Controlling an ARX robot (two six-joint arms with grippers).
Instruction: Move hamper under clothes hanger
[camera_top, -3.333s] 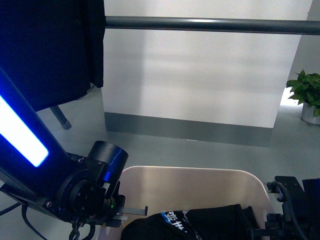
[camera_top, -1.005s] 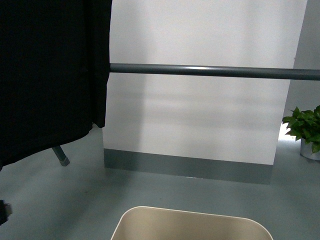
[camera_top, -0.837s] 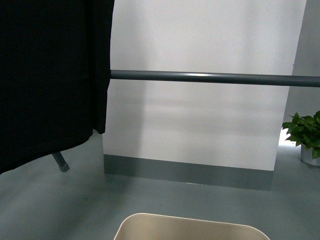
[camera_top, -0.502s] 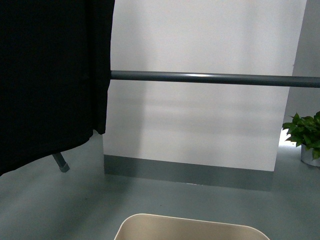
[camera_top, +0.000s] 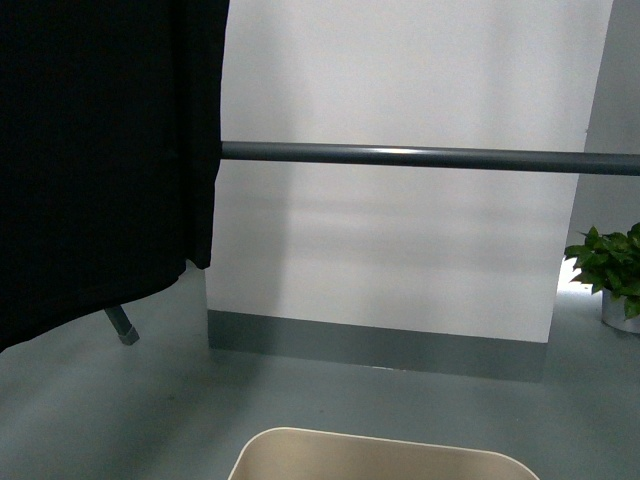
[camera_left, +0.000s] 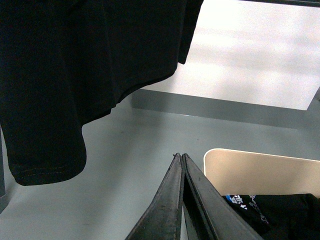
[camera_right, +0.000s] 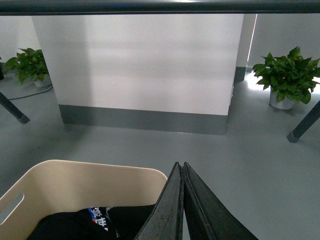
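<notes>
Since the frame about three seconds earlier, both arms had left the front view, and the rack's bar sat lower in that picture; over the last half second nothing shifted.

Nearest the camera stood the hamper (camera_top: 385, 462), a beige plastic tub, smooth and matte, with rounded corners and a rolled rim. Only its far rim showed in the front view. The right wrist view showed more: a slot handle cut in the hamper's (camera_right: 75, 185) side wall and dark clothing (camera_right: 95, 222) with blue and white print lying inside.

The left gripper (camera_left: 180, 159) had its two dark tapered fingers pressed together at the tips, holding nothing, just beside the hamper's (camera_left: 260, 170) corner. The right gripper (camera_right: 179, 166) was likewise closed to a point and empty, above the hamper's rim.

Beyond the hamper lay a smooth grey-green floor (camera_top: 150, 400). The clothes hanger (camera_top: 430, 157), a round bar of dark grey metal with a faint sheen, ran level across the scene above and beyond the hamper. A black garment (camera_top: 100, 150) of soft cloth hung from it, off to the hamper's left; the left wrist view showed its stitched hem (camera_left: 47, 172).

Behind the hanger stood a white wall panel (camera_top: 400, 260) with a grey base strip. A potted plant (camera_top: 610, 270) stood beyond the hamper's right side.
</notes>
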